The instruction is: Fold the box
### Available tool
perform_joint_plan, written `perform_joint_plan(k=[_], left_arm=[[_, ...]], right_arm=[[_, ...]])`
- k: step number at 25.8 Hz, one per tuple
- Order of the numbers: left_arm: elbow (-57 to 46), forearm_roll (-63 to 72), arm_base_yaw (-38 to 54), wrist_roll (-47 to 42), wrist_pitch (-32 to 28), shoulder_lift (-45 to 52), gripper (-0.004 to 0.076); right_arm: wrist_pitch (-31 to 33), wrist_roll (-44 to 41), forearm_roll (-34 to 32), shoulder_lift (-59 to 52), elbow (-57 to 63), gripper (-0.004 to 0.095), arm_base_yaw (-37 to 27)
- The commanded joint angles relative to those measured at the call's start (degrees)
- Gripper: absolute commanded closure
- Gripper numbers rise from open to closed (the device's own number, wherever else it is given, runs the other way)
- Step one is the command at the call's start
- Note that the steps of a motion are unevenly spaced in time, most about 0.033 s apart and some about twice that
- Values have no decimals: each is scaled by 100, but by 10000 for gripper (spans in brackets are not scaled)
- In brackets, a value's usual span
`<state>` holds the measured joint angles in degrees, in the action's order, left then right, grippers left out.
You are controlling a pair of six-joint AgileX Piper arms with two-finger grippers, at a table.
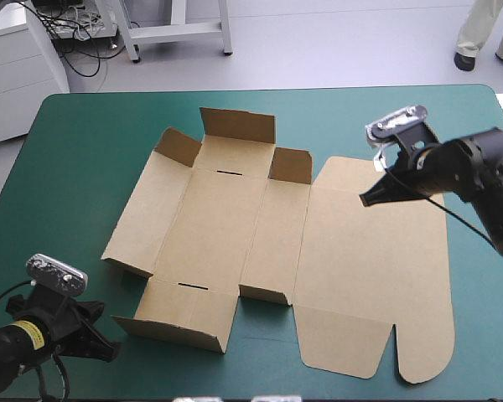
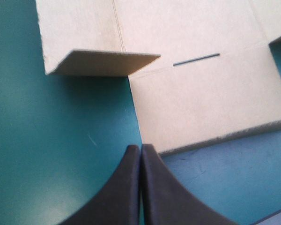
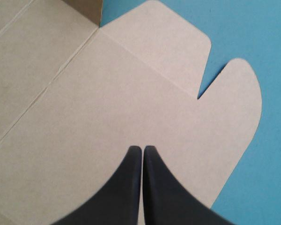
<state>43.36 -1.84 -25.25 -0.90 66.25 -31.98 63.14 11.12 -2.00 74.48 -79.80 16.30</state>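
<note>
- Box [image 1: 226,226], a cut sheet of brown board, lies spread on the teal-green tabletop [image 1: 75,159], between the two pincers and reaching under the right one.
- Along its far edge the short far flaps [image 1: 237,126] stand partly up. The near flap [image 2: 210,108] and the left wall [image 2: 103,63] are lifted only a little off the cover.
- No flap is tucked into the narrow slot [image 2: 196,58] in the near flap, and no corner is joined, so I judge that no wall is formed yet.
- Its broad lid panel [image 1: 377,276], with a rounded tab [image 3: 236,93] at the edge, lies flat.
- Over that panel hangs the right pincer [image 1: 365,199], its two curved black fingers pressed together into one point and gripping nothing. Whether the tip touches the board I cannot tell.
- Off the box's near left corner sits the left pincer [image 1: 109,347], well above bare cover, likewise pressed to a point and empty. The near flap's corner lies just ahead of its tip, and the left wall's raised end lies beyond that.
- By my reading the folding has barely begun. The creases are lifted, but raising and tucking all the walls is left, and neither pincer has a hold on the board.
</note>
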Motion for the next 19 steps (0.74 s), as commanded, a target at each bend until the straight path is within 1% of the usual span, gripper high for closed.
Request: perform_joint_plan(k=[1, 4, 8, 11, 16, 19], left_arm=[[597, -7, -8, -33, -211, -79, 756], [956, -7, -8, 90, -199, -248, 752], [1316, -9, -8, 305, -210, -772, 748], [1687, -9, -8, 544, -355, -1514, 748], [2098, 12, -8, 789, -687, -2422, 747], [2533, 367, -8, 1343, -697, -3163, 729]], right_arm=[[-600, -155, -33, -787, 653, 912, -78], [-631, -175, -33, -1354, 1236, 912, -78], [-631, -265, -33, -2043, 1761, 912, -78], [-593, -443, -33, -2681, 2105, 912, -78], [-424, -479, -33, -3270, 2365, 912, -78], [-162, -671, -33, -3664, 2666, 912, -78]])
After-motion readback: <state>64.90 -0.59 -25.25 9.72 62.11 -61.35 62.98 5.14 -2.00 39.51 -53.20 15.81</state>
